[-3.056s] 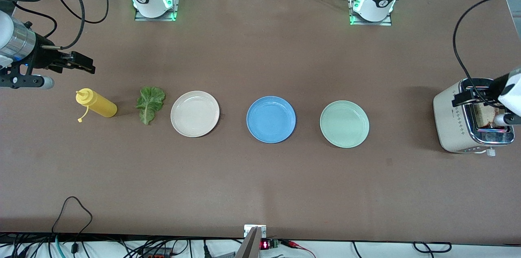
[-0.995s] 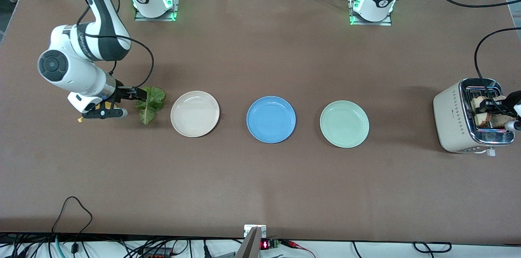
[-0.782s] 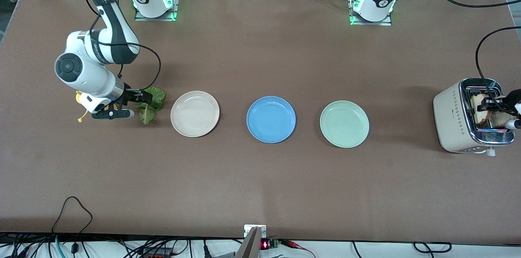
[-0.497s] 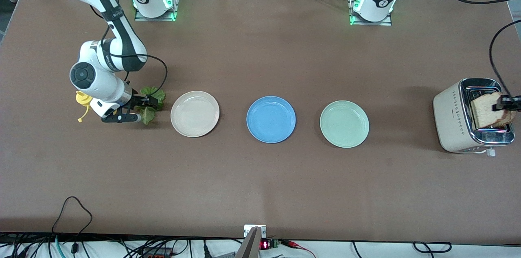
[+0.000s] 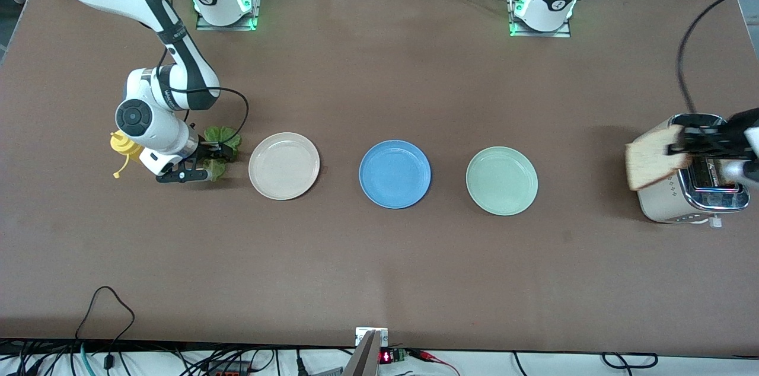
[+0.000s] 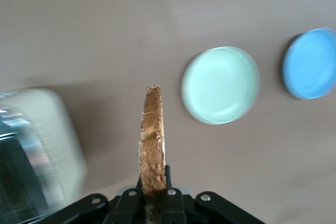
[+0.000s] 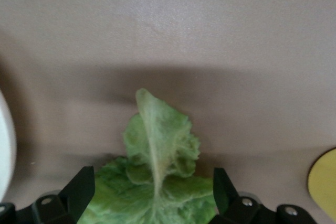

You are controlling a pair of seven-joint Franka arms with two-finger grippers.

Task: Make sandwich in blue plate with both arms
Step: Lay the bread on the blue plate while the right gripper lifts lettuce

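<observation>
1. Far left of the front view: yellow squeeze bottle lies on the table, partly hidden by the right arm's wrist. Untouched so far.
2. Just to its right: right gripper is low over the lettuce leaf, its fingers spread wide to either side of the leaf, as the right wrist view shows. Nothing is pinched yet. Judged: it is placed to close on the leaf and lift it as the filling.
3. Centre row, left to right: cream plate, blue plate, mint-green plate. All three are bare. The blue plate, where the sandwich goes, sits in mid-frame between the two arms' working areas, apart from both.
4. Right edge: left gripper is clamped on a slice of toasted bread, held edge-up in the left wrist view, just clear of the toaster. Judged: the slice is headed for the blue plate as the base layer.
5. Progress, judged: early; no layer is down.
</observation>
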